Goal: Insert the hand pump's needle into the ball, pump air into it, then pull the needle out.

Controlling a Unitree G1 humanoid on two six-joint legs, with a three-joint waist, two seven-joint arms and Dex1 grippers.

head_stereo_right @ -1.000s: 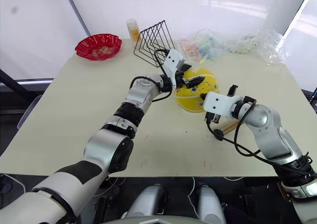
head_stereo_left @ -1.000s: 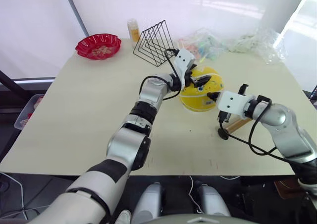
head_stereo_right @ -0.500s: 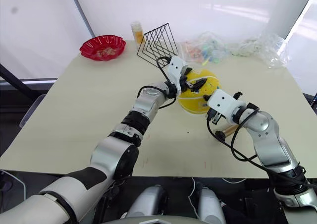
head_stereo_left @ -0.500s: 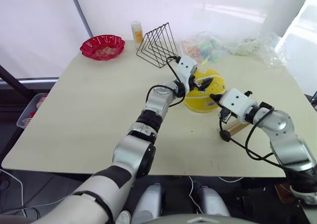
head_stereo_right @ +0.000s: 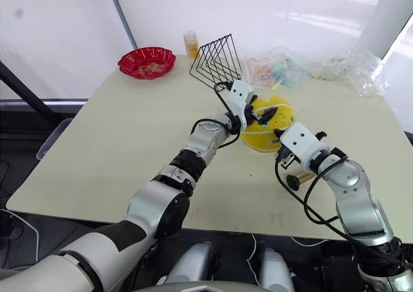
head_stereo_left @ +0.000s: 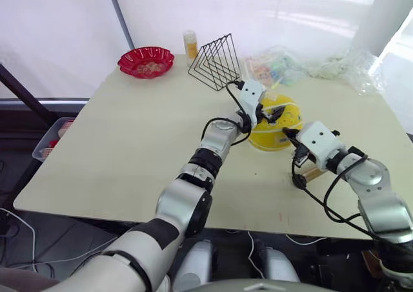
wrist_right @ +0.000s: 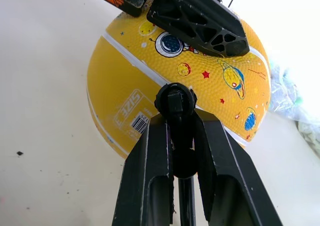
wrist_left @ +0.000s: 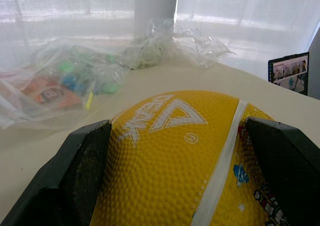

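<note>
The yellow ball [head_stereo_left: 279, 125] lies on the table beyond its middle. My left gripper [head_stereo_left: 270, 114] comes over the ball's top, and its black fingers [wrist_left: 85, 171] press either side of the ball [wrist_left: 180, 141]. On the ball's near right side, my right gripper [wrist_right: 181, 123] is shut on the black fitting [wrist_right: 175, 102] at the hose end, which points at the ball [wrist_right: 150, 71]. The needle is hidden behind the fitting. The hand pump [head_stereo_left: 314, 173] lies on the table under my right wrist, and that arm's black cable [head_stereo_left: 329, 205] loops toward the table's front edge.
At the back of the table stand a black wire rack [head_stereo_left: 216, 62], an orange bottle [head_stereo_left: 190, 45], a red scalloped bowl [head_stereo_left: 146, 61] and a heap of clear plastic bags [head_stereo_left: 310, 66]. A bin [head_stereo_left: 55, 140] sits on the floor to the left.
The camera has moved, shifting the whole picture. Both grippers keep their places at the ball, the left on it and the right holding the fitting at its side.
</note>
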